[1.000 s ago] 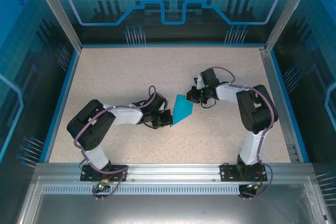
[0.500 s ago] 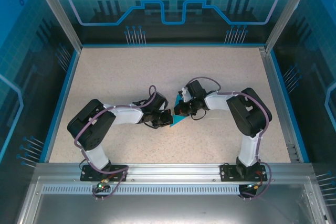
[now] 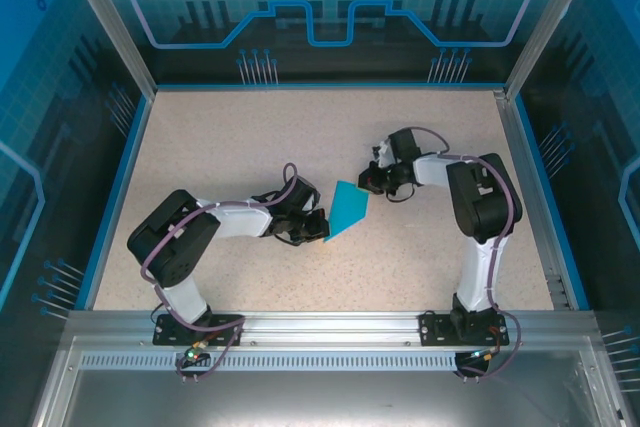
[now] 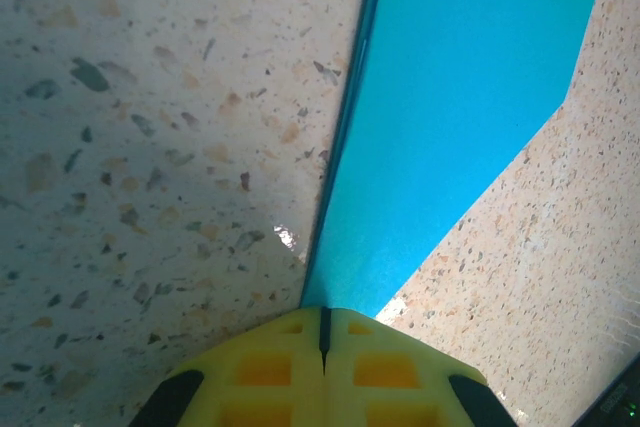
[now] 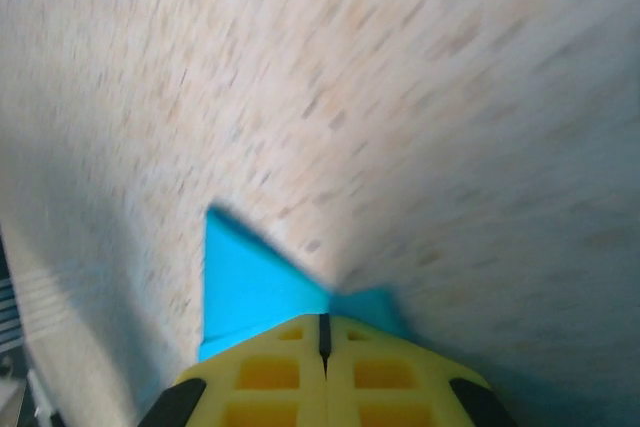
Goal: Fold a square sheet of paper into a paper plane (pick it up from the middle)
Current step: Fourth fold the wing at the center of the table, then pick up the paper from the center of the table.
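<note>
The left gripper pinched in its jaws the near tip of the folded bright blue paper sheet, while the right gripper, jaws pressed together, hung just beside it.

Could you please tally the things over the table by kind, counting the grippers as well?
Blue paper, folded: 1
Grippers: 2 (left gripper and right gripper, both shut)
Total: 3
</note>
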`<act>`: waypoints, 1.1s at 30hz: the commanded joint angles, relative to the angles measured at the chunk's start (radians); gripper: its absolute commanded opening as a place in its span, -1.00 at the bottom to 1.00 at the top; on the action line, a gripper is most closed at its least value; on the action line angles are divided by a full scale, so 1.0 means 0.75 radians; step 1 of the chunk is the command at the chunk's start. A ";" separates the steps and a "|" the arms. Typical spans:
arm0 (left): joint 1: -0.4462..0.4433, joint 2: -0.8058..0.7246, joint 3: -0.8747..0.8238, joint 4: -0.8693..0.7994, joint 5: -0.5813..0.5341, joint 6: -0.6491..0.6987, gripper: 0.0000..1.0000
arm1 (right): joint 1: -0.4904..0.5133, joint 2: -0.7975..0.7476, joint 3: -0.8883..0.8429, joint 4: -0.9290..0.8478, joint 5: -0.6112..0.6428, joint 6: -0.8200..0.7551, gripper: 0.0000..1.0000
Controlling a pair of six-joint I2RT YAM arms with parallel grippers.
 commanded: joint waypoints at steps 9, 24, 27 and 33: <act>-0.030 -0.046 -0.012 -0.220 -0.020 0.068 -0.88 | -0.025 -0.177 -0.007 -0.081 0.195 0.016 -0.80; 0.057 -0.236 0.129 -0.123 -0.201 0.036 0.20 | 0.192 -0.450 -0.338 0.005 0.129 0.333 0.08; 0.099 -0.221 0.108 -0.090 -0.198 0.004 0.33 | 0.244 -0.401 -0.325 0.020 0.143 0.381 0.05; 0.145 -0.180 0.105 -0.095 -0.190 -0.005 0.55 | 0.269 -0.321 -0.293 0.038 0.157 0.438 -0.06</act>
